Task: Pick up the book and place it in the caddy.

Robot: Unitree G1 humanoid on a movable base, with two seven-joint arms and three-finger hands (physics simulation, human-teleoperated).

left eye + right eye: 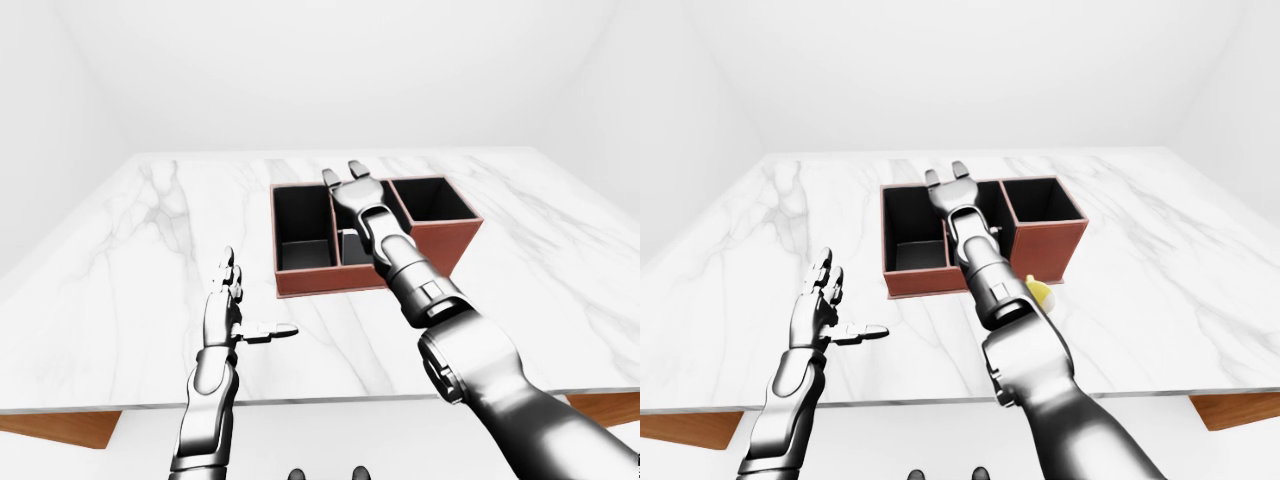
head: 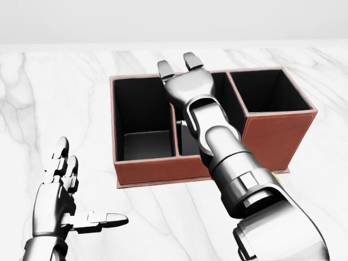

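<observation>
The brown caddy (image 2: pixel 272 128) stands on the white marble table (image 1: pixel 140 250), with three dark compartments. My right hand (image 2: pixel 179 63) reaches over the middle compartment with its fingers stretched out, open and holding nothing that I can see. My right forearm hides most of that compartment. A small yellow thing (image 1: pixel 1038 292) peeks out by the caddy's lower wall, mostly hidden behind my right arm; I cannot tell whether it is the book. My left hand (image 2: pixel 89 187) hovers open over the table at the lower left, apart from the caddy.
The table's near edge (image 1: pixel 300 402) runs across the bottom of the eye views, with its wooden base (image 1: pixel 60 428) below. White walls surround the table.
</observation>
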